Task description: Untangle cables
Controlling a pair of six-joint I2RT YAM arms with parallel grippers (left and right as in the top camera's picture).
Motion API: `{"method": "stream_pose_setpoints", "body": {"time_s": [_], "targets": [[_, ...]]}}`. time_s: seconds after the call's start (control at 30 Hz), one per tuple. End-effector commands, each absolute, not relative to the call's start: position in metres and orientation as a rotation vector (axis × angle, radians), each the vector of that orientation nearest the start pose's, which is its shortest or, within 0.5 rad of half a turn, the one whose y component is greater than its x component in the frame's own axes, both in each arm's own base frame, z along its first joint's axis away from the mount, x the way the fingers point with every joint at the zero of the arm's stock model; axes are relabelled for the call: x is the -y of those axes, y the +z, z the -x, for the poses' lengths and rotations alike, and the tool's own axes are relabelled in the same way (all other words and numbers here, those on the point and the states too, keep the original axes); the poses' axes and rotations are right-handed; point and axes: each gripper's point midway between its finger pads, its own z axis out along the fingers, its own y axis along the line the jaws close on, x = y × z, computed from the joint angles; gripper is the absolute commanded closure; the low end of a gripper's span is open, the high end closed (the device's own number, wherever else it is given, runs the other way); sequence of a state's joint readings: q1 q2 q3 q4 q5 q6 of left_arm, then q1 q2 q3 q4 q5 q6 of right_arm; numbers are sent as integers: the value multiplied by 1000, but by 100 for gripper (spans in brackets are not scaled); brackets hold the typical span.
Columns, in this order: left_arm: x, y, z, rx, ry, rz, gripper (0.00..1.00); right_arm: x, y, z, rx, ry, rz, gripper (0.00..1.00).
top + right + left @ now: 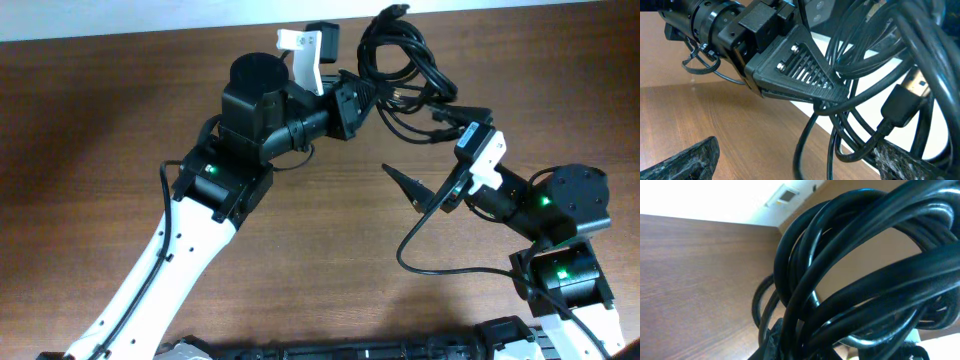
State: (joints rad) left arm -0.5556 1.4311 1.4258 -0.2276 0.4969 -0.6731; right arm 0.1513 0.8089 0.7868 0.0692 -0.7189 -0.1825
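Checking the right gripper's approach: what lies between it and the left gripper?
Loops of the cables, clamped in the left gripper, hang there over the table; right wrist view shows it.

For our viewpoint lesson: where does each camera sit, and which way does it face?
Overhead: above, looking down on brown wooden table, left gripper, right gripper, tangled thin black cables.
Left wrist: pressed against cable loops; own body hardly visible.
Right wrist: faces left gripper shut on cables; own open fingertips below.
All share the cables.

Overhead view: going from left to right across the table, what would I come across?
Left arm → cables → right arm.
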Motion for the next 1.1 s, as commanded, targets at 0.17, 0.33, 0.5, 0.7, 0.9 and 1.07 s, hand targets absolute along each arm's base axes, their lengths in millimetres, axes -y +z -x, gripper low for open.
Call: {"method": "stream_pose_setpoints", "body": {"time_s": [0.17, 0.33, 0.5, 0.7, 0.9, 1.07], "targets": [[312, 403, -312, -1901, -1385, -415, 100, -147, 366, -276, -1382, 476, 742, 1], [317, 411, -301, -1860, -1437, -500, 100, -144, 365, -279, -1395, 457, 722, 1], [316, 410, -302, -1850, -1418, -515, 100, -144, 365, -279, -1393, 457, 723, 9], [311, 409, -316, -1853, -1346, -437, 100, -149, 365, -273, -1379, 492, 757, 96], [305, 411, -328, -1867, -1336, -313, 100, -151, 357, -271, -1411, 516, 767, 96], [298, 411, -341, -1903, -1370, -99, 100, -151, 343, -271, -1474, 538, 764, 96]]}}
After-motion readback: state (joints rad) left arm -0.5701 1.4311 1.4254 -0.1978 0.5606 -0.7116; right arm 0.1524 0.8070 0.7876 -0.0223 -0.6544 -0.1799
